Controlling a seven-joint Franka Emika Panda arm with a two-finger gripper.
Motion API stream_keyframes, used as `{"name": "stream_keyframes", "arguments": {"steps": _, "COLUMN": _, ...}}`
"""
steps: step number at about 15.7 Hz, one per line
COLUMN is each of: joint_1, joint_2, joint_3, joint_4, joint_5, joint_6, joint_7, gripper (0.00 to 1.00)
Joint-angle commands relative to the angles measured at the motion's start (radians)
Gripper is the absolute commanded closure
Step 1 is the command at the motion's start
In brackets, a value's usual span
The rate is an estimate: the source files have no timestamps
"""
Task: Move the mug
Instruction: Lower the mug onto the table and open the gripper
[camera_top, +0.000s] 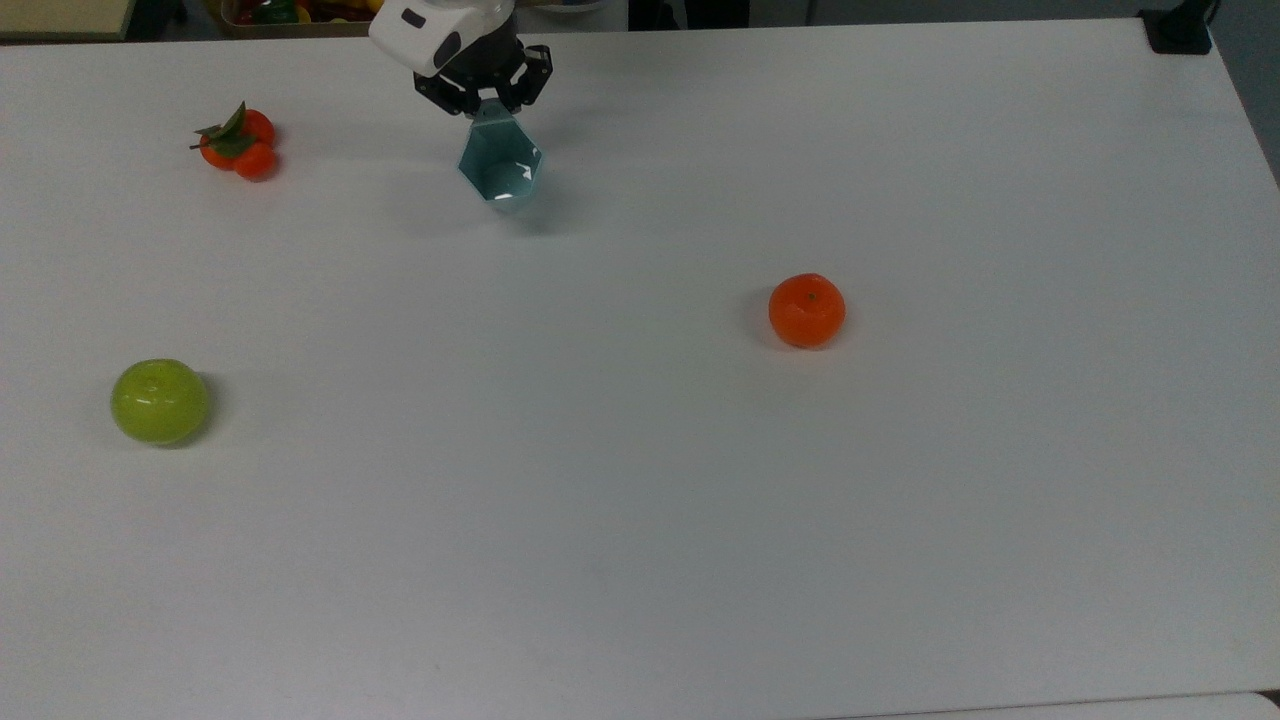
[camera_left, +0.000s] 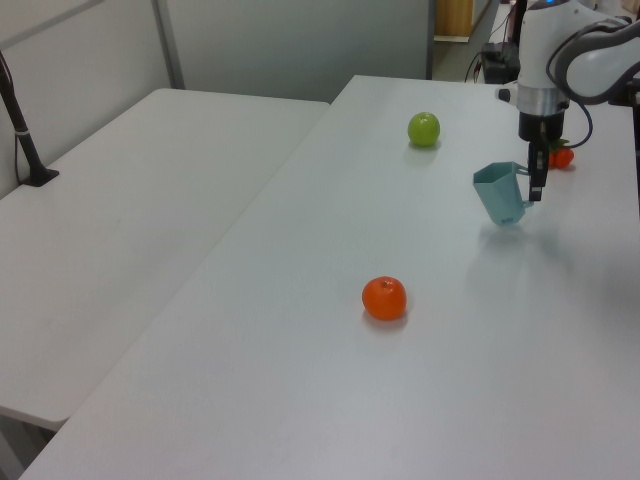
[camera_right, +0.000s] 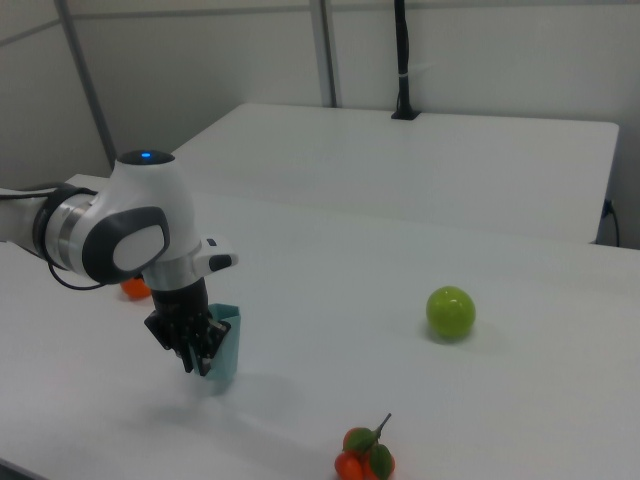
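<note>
The tool (camera_top: 487, 103) is clamped on the handle tab of the mug (camera_top: 500, 170), near the far edge of the white desk (camera_top: 640, 500) in the top view. The mug tilts, and its bottom is at the desk or just above it; I cannot tell which. 1 green apple (camera_top: 159, 401), 1 orange (camera_top: 806, 310) and 1 small bunch of tomatoes with leaves (camera_top: 236, 142) lie well apart from it.

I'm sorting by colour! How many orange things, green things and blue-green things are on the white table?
Orange: 1, the single orange
Green: 1, the green apple
Blue-green: 1, the mug held by the gripper
Total: 3
</note>
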Motion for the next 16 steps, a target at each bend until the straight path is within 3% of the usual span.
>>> {"name": "stream_keyframes", "arguments": {"steps": 1, "joint_1": -0.011, "joint_2": -0.041, "joint_3": -0.007, "joint_4": -0.087, "joint_5": 0.023, "joint_6": 0.116, "joint_7": -0.029, "gripper": 1.00}}
{"name": "stream_keyframes", "arguments": {"steps": 7, "joint_1": -0.011, "joint_2": -0.032, "joint_3": -0.006, "joint_4": -0.105, "joint_5": 0.023, "joint_6": 0.142, "joint_7": -0.023, "gripper": 0.98}}
{"name": "stream_keyframes", "arguments": {"steps": 8, "joint_1": -0.011, "joint_2": -0.032, "joint_3": -0.007, "joint_4": -0.105, "joint_5": 0.023, "joint_6": 0.140, "joint_7": -0.017, "gripper": 0.92}}
{"name": "stream_keyframes", "arguments": {"steps": 11, "joint_1": -0.011, "joint_2": -0.034, "joint_3": -0.009, "joint_4": -0.099, "joint_5": 0.024, "joint_6": 0.124, "joint_7": -0.014, "gripper": 0.59}}
{"name": "stream_keyframes", "arguments": {"steps": 16, "joint_1": -0.011, "joint_2": -0.040, "joint_3": -0.009, "joint_4": -0.095, "joint_5": 0.024, "joint_6": 0.079, "joint_7": -0.014, "gripper": 0.30}}
